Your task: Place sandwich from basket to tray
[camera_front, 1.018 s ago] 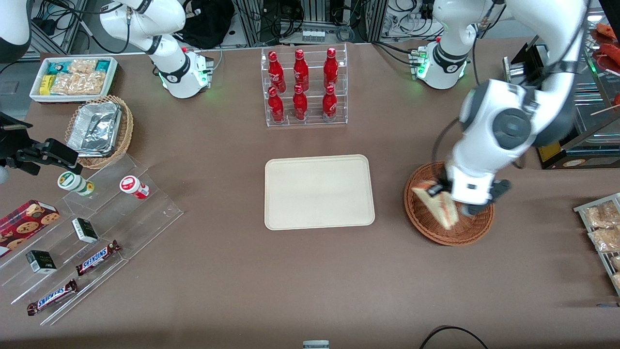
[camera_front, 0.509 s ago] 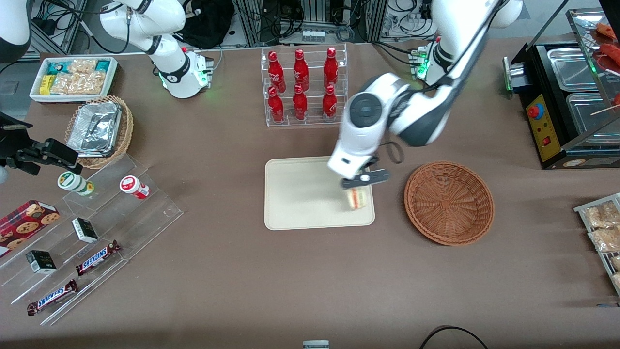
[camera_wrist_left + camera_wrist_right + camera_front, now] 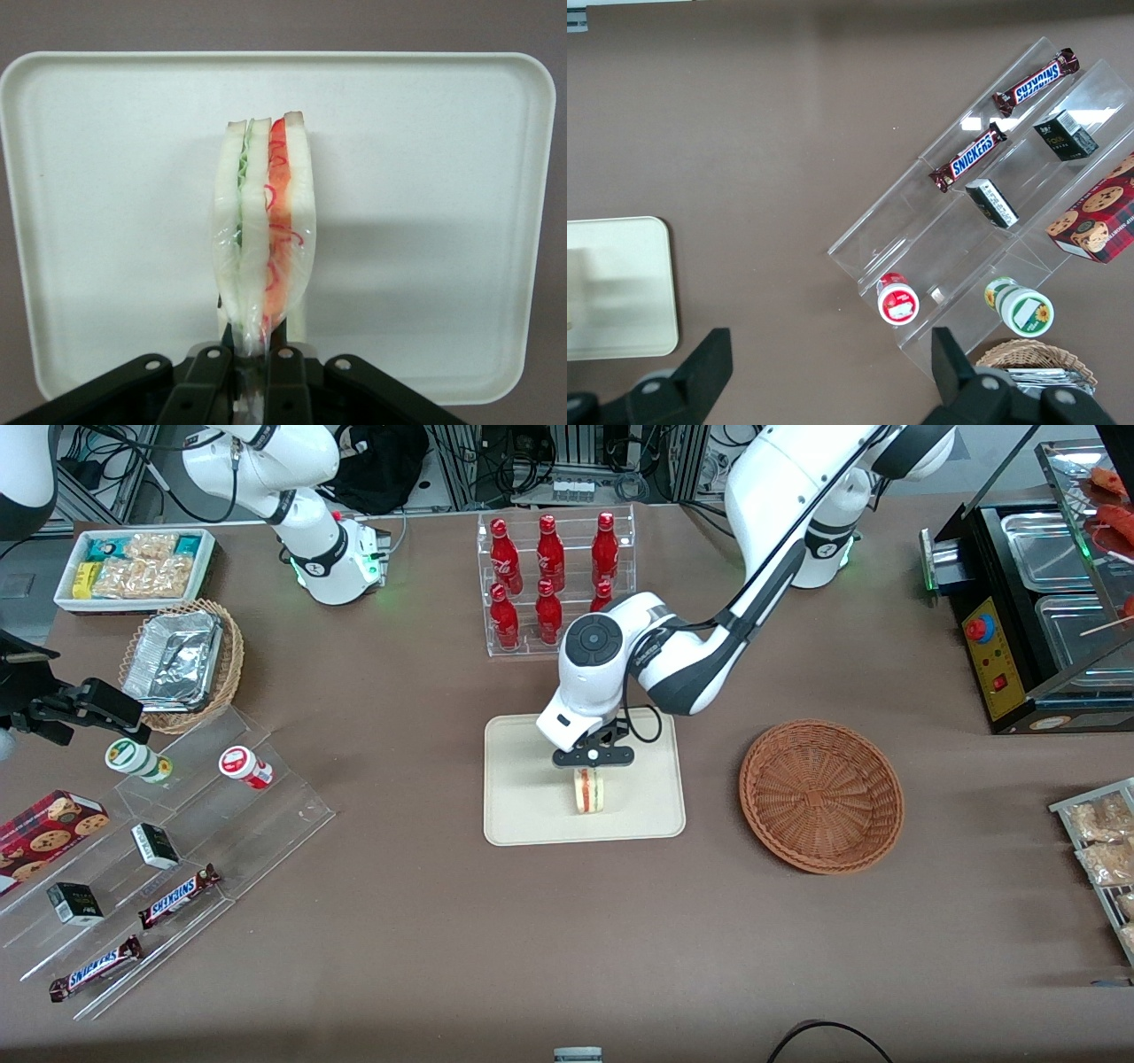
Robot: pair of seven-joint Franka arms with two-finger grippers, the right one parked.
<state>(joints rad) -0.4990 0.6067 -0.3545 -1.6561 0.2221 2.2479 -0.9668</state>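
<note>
A clear-wrapped sandwich (image 3: pixel 264 232) hangs edge-on above the cream tray (image 3: pixel 532 815), its pale bread slices and red and green filling turned toward the wrist camera, while the fingers (image 3: pixel 280 367) of the left arm's gripper (image 3: pixel 592 759) are clamped on its narrow end, where the wrap gathers. The wedge looks light and soft: the bread would likely crush under a hard squeeze, and the film looks slick, so a hold across the outer bread faces near one end, as here, seems the safest purchase, gentle enough to spare the filling. In the front view the sandwich sits over the tray's middle, nearer the front camera than the gripper; whether it touches the tray cannot be told. The reddish-brown basket (image 3: pixel 821 795) stands apart from the tray on the brown surface (image 3: pixel 425 921), toward the working arm's end, with nothing in it.
</note>
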